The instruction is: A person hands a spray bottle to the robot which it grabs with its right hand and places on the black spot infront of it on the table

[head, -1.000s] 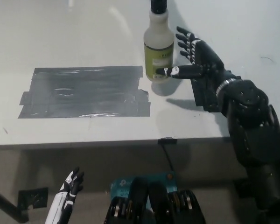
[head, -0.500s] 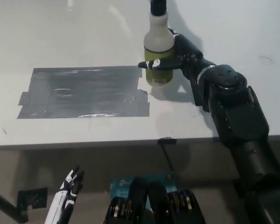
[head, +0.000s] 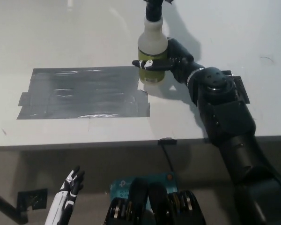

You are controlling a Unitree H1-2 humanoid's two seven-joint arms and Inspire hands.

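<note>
Spray bottle is the thing to watch, but going left to right: left hand hangs idle at the lower left, below the table edge, white fingers spread w/ nothing in them. On the table, the black spot is the small black tape patch partly behind the right arm; left of it is a wide patch of grey tape strips, shiny, w/ ragged edges, nothing on it. Just past its right end stands the bottle, upright, pale body w/ a yellow-green label and a black sprayer at the top edge of view; base looks to sit at or just off the tape's top right corner, can't tell if it rests on the table or is lifted a touch. Right hand is wrapped round the bottle's lower body, thumb across the label, fingers behind, black arm running down to the bottom right. No person in view. Risks from here, as I judge: grip is low on a tall bottle, so a quick sideways move could tip it; a loose hold on smooth plastic could let it slide; letting go where it is now would leave it at the grey tape's corner rather than on the black spot.
</note>
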